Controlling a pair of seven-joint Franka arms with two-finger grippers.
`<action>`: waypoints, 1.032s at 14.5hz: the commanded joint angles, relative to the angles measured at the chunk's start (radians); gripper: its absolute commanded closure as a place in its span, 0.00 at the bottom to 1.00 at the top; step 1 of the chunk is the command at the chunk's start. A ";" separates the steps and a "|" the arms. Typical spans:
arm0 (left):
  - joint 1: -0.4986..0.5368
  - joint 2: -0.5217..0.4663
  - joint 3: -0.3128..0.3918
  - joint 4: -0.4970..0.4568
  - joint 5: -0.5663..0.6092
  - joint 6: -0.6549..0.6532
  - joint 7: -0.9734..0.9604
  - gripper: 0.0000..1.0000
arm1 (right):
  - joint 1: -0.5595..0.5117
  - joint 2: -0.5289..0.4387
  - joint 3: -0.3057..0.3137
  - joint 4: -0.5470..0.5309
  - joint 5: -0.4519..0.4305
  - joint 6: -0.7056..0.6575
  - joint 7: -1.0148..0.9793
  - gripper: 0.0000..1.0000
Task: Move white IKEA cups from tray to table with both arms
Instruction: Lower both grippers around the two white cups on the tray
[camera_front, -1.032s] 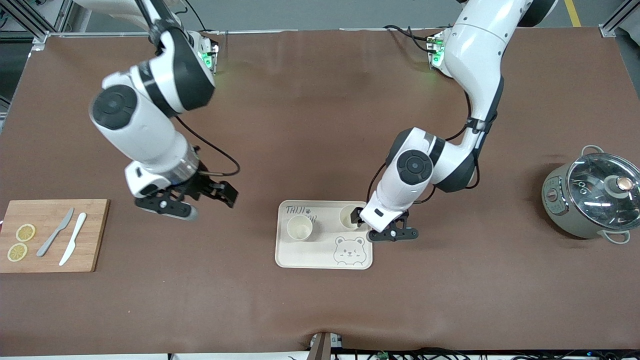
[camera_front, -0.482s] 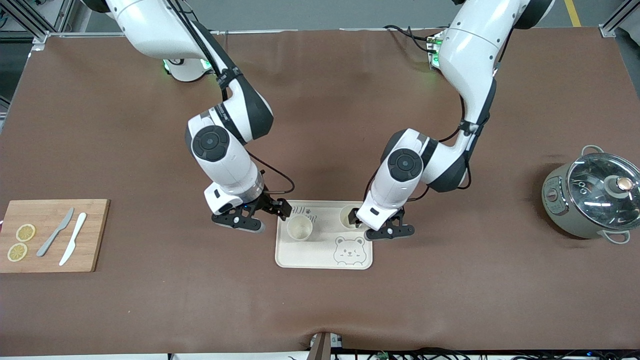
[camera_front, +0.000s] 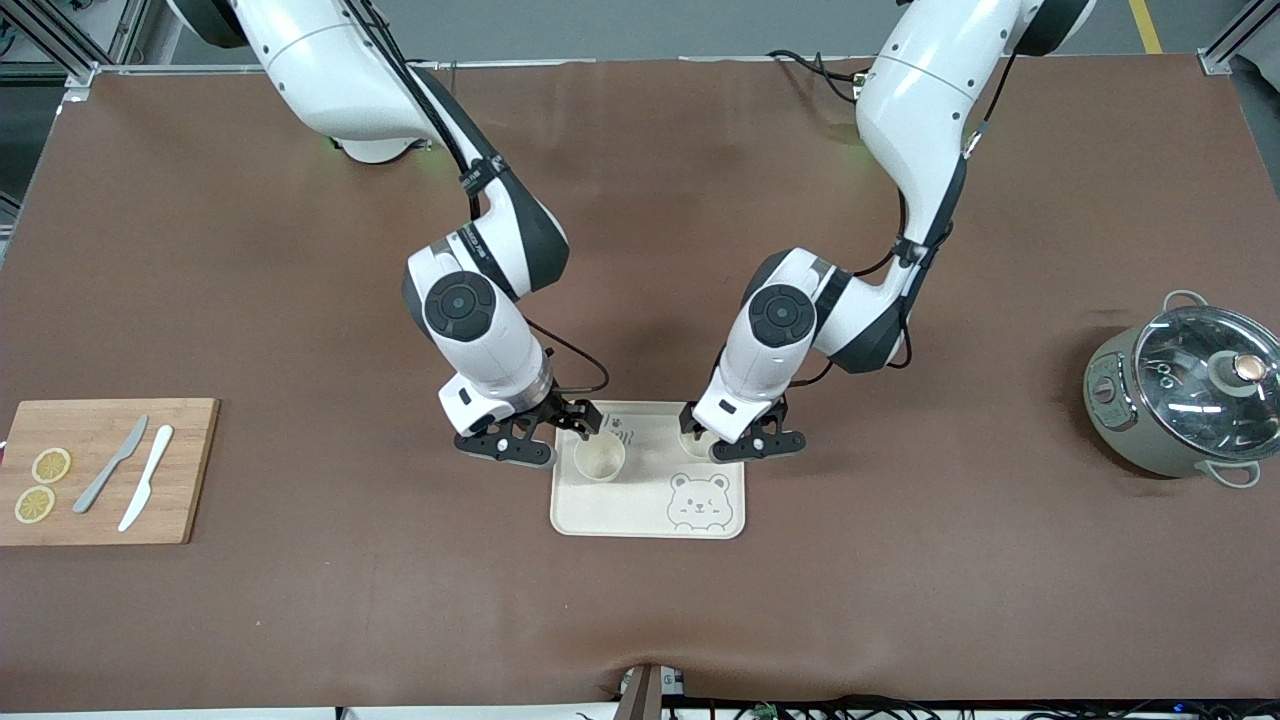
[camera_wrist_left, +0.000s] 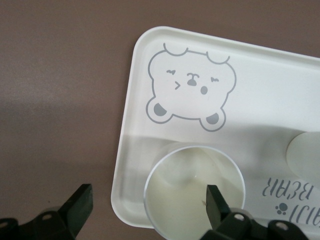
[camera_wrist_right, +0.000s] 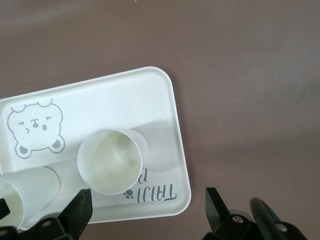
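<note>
Glossy white jointed arms (camera_front: 480, 330), black joints, black cables, small black grippers (camera_front: 545, 440).

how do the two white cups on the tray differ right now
The cup toward the right arm's end shows its whole rim in the front view, with the open right gripper beside it. The cup toward the left arm's end is partly covered there by the open left gripper, one finger over its mouth, and sits farther from the front camera. Both stand upright and empty on the bear tray.

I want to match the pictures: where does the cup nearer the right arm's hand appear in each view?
Front view: cup on the tray, beside the right hand.
Left wrist view: cup cut off at the frame's edge.
Right wrist view: cup central.
Shared landmark: bear print.
</note>
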 joint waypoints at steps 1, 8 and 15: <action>-0.008 -0.031 0.013 -0.044 0.024 0.017 -0.029 0.00 | 0.019 0.038 -0.010 0.042 -0.014 -0.001 0.005 0.00; 0.001 -0.040 0.013 -0.072 0.027 0.028 -0.027 0.00 | 0.036 0.082 -0.011 0.042 -0.033 0.051 0.006 0.00; 0.001 -0.037 0.016 -0.066 0.026 0.027 -0.038 0.00 | 0.036 0.132 -0.011 0.042 -0.057 0.126 0.009 0.00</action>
